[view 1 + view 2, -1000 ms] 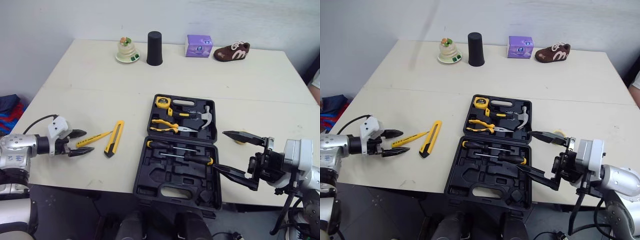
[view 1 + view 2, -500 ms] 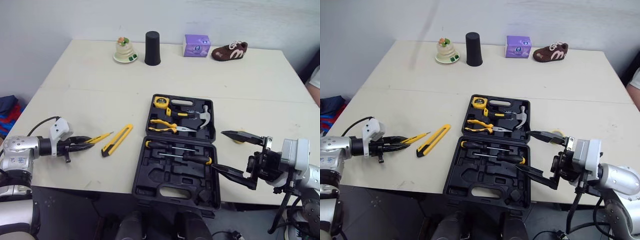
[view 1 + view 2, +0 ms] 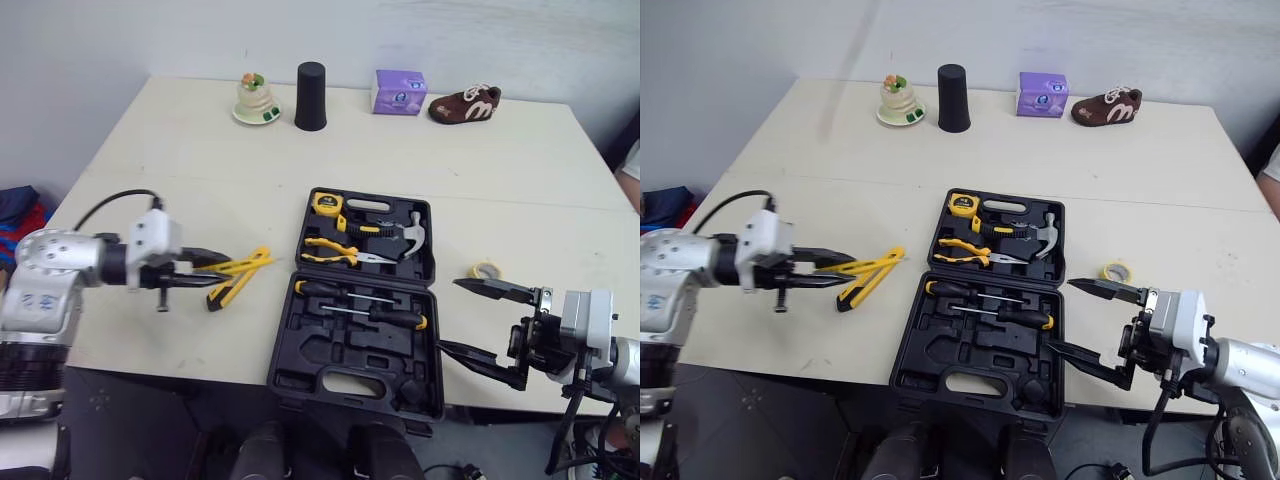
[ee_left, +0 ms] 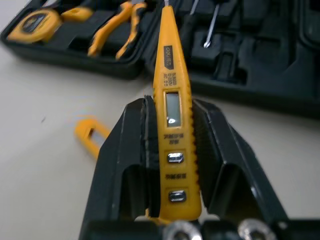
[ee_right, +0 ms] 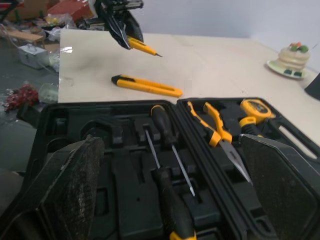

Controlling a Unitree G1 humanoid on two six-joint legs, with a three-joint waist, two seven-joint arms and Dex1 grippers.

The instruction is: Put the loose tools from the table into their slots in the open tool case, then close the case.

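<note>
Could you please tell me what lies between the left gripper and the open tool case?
A yellow utility knife lies on the table there, apart from the tool case, clearest in the right wrist view. The left gripper grips a tester pen.

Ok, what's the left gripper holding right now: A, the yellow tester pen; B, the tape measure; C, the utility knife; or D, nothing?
A: the left gripper is shut on the yellow tester pen, while the utility knife lies on the table.
</note>
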